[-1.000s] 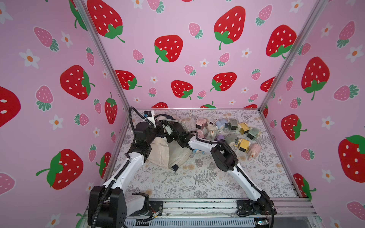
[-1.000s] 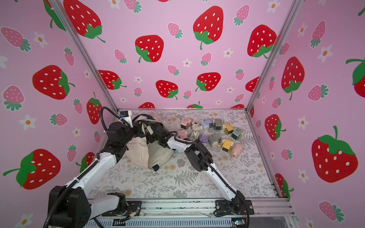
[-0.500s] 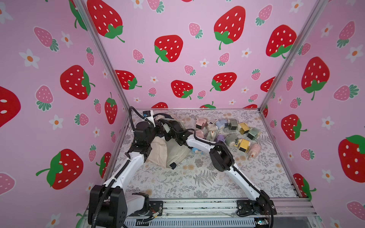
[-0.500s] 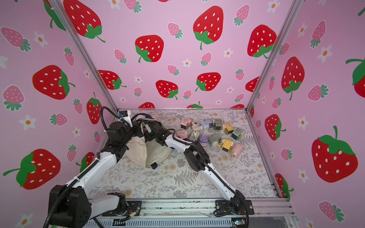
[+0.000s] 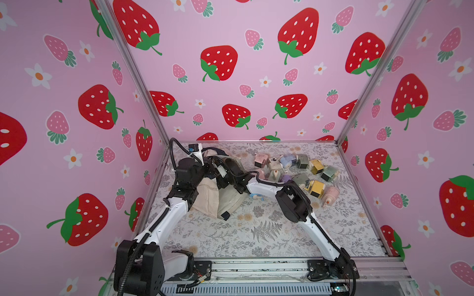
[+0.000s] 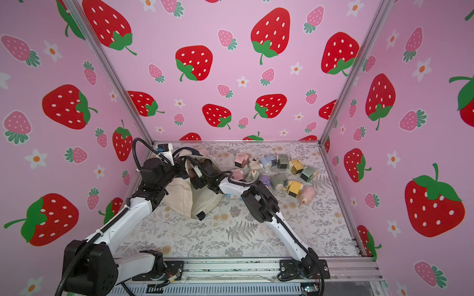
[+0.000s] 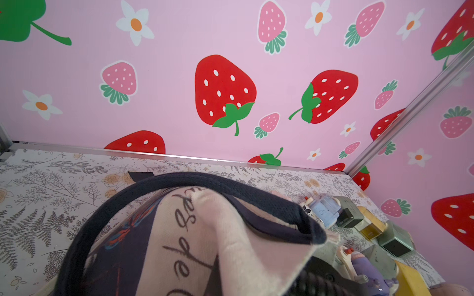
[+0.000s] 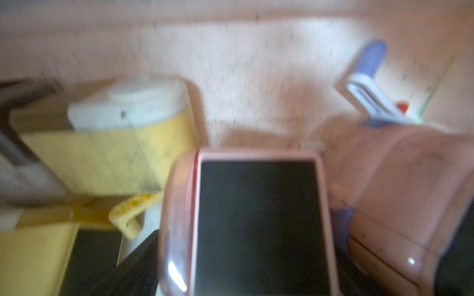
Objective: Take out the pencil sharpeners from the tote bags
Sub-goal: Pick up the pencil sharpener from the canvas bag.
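A: Where is the tote (image 5: 210, 202)?
B: At about 10 o'clock on the table (image 5: 256, 235), slumped, with its mouth raised toward 12. Both arms meet there.
A: And the left gripper (image 5: 208, 165)?
B: Its fingers are together. Cloth hides them, but the rim and the navy handle (image 7: 179, 179) stand lifted right at the wrist camera, so the rim looks pinched.
A: The right gripper (image 8: 300, 243)?
B: It is down inside the tote. Its wrist view is blurred. Two dark shapes at the frame's edges read as fingers (image 8: 461, 256) standing apart, with a pink sharpener (image 8: 256, 225) between them, dark panel up. I cannot tell whether they touch it.
A: What else is in the bag?
B: A yellow sharpener (image 8: 107, 159) lies beside the pink one and a second pink sharpener (image 8: 410, 194) on its other side. A blue-and-white piece (image 8: 369, 87) sits further in.
A: And the ones already out?
B: They are in a pile (image 5: 300, 179) at 1 to 2 o'clock — pink, blue, grey-green, yellow and purple, mostly touching. A small blue piece (image 5: 255, 196) lies under the right forearm, just beside the tote at its 3 o'clock.
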Controlling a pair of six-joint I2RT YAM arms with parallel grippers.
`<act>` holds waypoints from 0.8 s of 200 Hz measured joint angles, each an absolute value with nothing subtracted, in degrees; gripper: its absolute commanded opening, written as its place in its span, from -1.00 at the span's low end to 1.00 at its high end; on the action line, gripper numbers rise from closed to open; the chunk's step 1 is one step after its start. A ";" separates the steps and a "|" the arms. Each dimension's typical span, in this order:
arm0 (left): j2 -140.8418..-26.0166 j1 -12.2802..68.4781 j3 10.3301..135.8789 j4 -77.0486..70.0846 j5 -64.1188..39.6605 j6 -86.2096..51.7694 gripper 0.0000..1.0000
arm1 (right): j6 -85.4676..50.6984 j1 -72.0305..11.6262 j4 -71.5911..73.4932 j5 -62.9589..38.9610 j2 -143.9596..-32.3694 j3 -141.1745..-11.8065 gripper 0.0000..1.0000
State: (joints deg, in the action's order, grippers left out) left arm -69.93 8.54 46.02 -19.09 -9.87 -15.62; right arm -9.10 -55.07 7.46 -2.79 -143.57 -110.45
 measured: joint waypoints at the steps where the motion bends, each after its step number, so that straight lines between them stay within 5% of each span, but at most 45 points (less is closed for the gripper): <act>1: -69.93 8.54 46.02 -19.09 -9.91 -15.62 -1.00 | -9.10 -55.07 7.49 -2.81 -143.46 -110.28 0.70; 61: -69.93 8.91 46.04 -19.07 -11.18 -15.44 -1.00 | -7.99 -55.07 10.52 -4.62 -140.25 -103.02 1.00; 160: -70.26 8.84 46.59 -19.07 -10.09 -15.22 -1.00 | -7.44 -55.07 8.75 -5.80 -146.34 -117.38 0.94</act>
State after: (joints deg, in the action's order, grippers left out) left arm -70.26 8.84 46.59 -19.07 -10.09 -15.22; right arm -7.44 -55.07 8.75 -5.80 -146.34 -117.38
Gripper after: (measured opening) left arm 0.045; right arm 0.970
